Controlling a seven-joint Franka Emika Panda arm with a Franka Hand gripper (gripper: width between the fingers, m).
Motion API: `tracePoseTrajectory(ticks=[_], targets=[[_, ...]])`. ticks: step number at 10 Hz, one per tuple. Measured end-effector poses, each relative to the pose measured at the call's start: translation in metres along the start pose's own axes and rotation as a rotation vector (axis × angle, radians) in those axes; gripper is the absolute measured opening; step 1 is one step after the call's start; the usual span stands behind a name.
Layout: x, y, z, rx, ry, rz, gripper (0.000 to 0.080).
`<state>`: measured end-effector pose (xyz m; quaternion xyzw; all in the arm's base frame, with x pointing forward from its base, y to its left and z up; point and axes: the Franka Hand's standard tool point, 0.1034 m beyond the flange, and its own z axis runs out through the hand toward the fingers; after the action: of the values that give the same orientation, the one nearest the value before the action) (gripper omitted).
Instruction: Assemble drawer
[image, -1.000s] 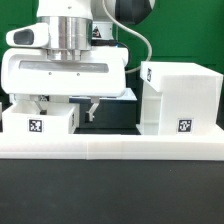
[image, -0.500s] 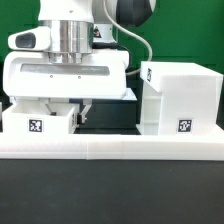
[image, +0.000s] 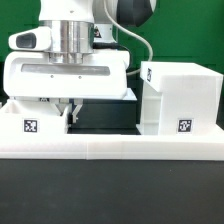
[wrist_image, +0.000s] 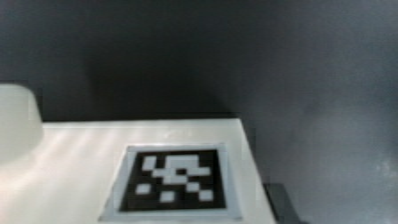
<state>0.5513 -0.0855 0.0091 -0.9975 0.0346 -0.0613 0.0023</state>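
1. Over the last second the gripper (image: 67, 108) has stayed in place. It now hangs at the right-hand wall of the small tray (image: 35, 124).
2. The tray's tag has crept left, so the tray is probably being pushed or gripped, though the view is too crowded to be sure.
3. The jaws are nearly shut, most likely stopped by the tray's wall.
4. The tray stands well apart from the tall casing (image: 178, 98), so it has not yet been fitted in.
5. A long bar (image: 110, 148) fences the front edge. The open room for moving is the dark table (image: 105, 115) between tray and casing.
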Motion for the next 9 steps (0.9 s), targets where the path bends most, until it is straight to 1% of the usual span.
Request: tracePoseTrajectory(ticks=[2, 3, 4, 5, 6, 7, 9], targets=[[0.001, 0.0, -0.002, 0.0, 0.002, -0.007, 0.0041], [0.004, 0.0, -0.009, 0.001, 0.012, -0.016, 0.0041], [0.006, -0.002, -0.02, 0.001, 0.025, -0.036, 0.0041], [0.006, -0.002, -0.03, 0.002, 0.034, -0.058, 0.0041], [0.004, 0.001, -0.036, 0.001, 0.039, -0.102, 0.0041], [0.007, 0.002, -0.04, -0.001, 0.046, -0.133, 0.0041], [0.005, 0.002, -0.037, 0.0, 0.042, -0.142, 0.0041]])
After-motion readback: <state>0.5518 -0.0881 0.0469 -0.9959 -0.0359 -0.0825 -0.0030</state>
